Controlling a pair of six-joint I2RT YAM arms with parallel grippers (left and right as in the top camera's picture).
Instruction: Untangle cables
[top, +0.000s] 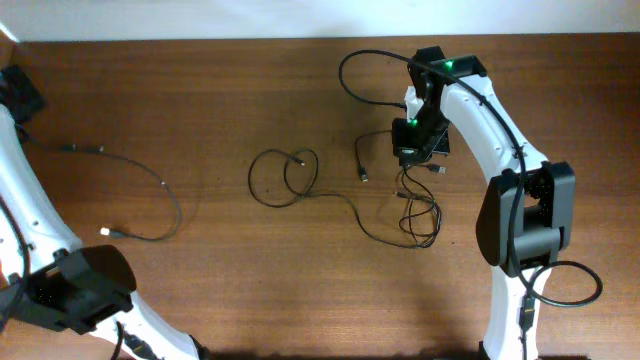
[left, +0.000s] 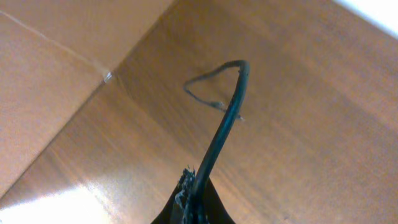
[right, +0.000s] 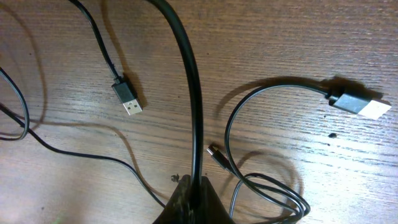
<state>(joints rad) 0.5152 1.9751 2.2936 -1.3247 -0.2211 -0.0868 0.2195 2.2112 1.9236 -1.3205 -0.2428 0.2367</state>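
Several thin black cables lie on the wooden table. One cable (top: 150, 190) curves alone at the left. A looped cable (top: 285, 175) in the middle runs right into a loose bunch (top: 420, 215). My right gripper (top: 415, 150) hovers just above that bunch with its fingers shut on a black cable. Under it I see a USB plug (right: 127, 99), a bigger silver-tipped plug (right: 357, 104), a small plug (right: 216, 154) and stacked loops (right: 280, 199). My left gripper (top: 22, 100) is at the far left edge, shut (left: 193, 186), with a thin black cable in its fingers.
A black cable held by each gripper rises from the fingers in the left wrist view (left: 224, 118) and the right wrist view (right: 189, 81). The right arm (top: 500, 130) reaches over the table's right side. The left arm's base (top: 75, 285) stands at the front left.
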